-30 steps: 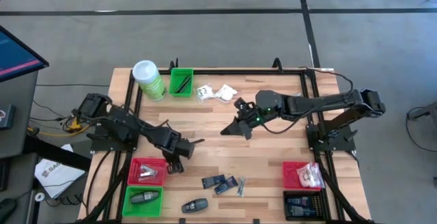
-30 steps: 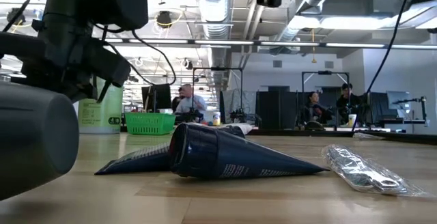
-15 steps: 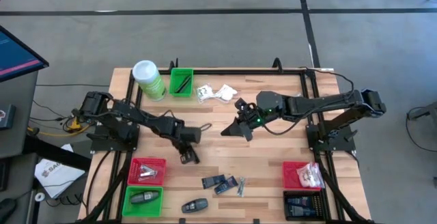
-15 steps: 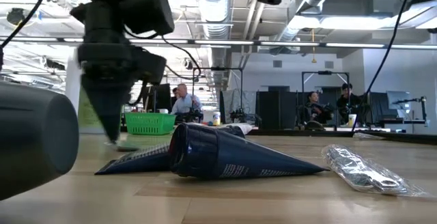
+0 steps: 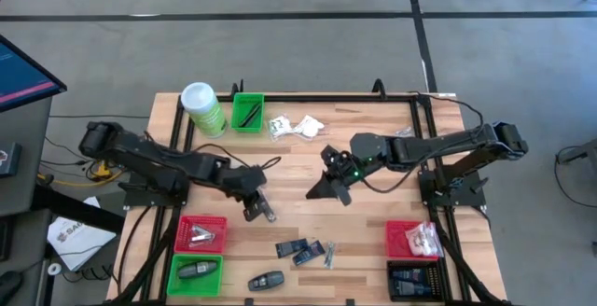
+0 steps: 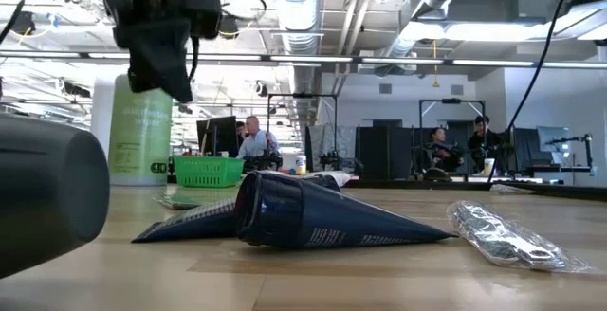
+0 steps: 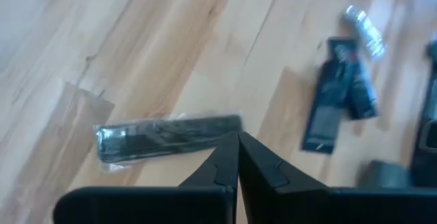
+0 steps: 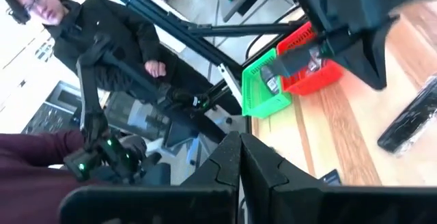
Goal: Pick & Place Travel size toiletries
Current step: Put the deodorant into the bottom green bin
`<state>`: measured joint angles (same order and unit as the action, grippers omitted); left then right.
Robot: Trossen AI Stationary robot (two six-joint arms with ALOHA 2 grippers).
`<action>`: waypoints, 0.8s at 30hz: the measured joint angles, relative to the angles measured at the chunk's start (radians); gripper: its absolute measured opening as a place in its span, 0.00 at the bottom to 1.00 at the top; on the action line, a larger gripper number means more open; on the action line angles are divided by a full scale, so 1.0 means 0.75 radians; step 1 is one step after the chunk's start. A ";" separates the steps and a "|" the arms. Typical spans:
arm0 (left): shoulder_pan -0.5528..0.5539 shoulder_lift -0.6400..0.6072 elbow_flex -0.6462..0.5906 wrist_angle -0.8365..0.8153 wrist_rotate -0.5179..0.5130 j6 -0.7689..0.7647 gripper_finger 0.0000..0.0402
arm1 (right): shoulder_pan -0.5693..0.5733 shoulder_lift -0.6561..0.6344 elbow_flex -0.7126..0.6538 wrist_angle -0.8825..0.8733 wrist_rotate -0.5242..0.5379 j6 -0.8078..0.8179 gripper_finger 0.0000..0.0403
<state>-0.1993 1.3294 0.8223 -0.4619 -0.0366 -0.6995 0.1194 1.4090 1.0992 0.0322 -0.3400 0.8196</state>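
Note:
A dark packet in clear wrap (image 7: 164, 136) lies flat on the wood just right of the near-left red bin (image 5: 201, 234). The high view has that packet (image 5: 265, 215) too. My left gripper (image 7: 237, 138) hangs shut above its end, well clear of the table in the low view (image 6: 156, 79). My right gripper (image 5: 315, 194) hovers shut over the table's middle, holding nothing. White sachets (image 5: 294, 126) lie at the far side. Dark blue packets (image 5: 298, 248), a silvery packet (image 5: 328, 253) and a black oval piece (image 5: 266, 281) lie near the front edge.
A green canister (image 5: 202, 108) and a small green bin (image 5: 248, 112) stand at the far left. A green bin (image 5: 194, 271) sits by the red one; a red bin (image 5: 415, 239) and a black bin (image 5: 415, 280) sit near right. People are beyond the table.
My left gripper went from beside the near-left red bin toward the table's middle, dipped to the wood, then rose and tipped back, staying shut. The wrapped dark packet now lies on the table below it. My right gripper drifted slightly toward the near edge.

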 joint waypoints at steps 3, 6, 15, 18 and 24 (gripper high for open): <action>-0.042 -0.044 0.000 0.045 -0.052 -0.103 0.00 | 0.024 0.000 0.000 -0.019 -0.005 0.001 0.00; -0.076 -0.066 0.001 0.130 -0.090 -0.123 0.00 | 0.033 0.000 0.000 -0.045 -0.031 -0.008 0.00; -0.272 -0.065 0.010 0.290 -0.239 -0.235 0.00 | 0.031 0.001 0.000 -0.059 -0.020 0.018 0.00; -0.348 -0.064 0.036 0.290 -0.350 -0.299 0.00 | 0.050 0.001 0.000 -0.066 -0.025 0.015 0.00; -0.461 0.046 0.207 0.290 -0.500 -0.366 0.00 | 0.108 0.001 0.000 -0.064 -0.023 0.014 0.00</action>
<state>-0.5450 1.3641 0.9776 -0.2446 -0.4119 -0.9739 0.2004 1.4094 1.0992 -0.0158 -0.3572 0.8303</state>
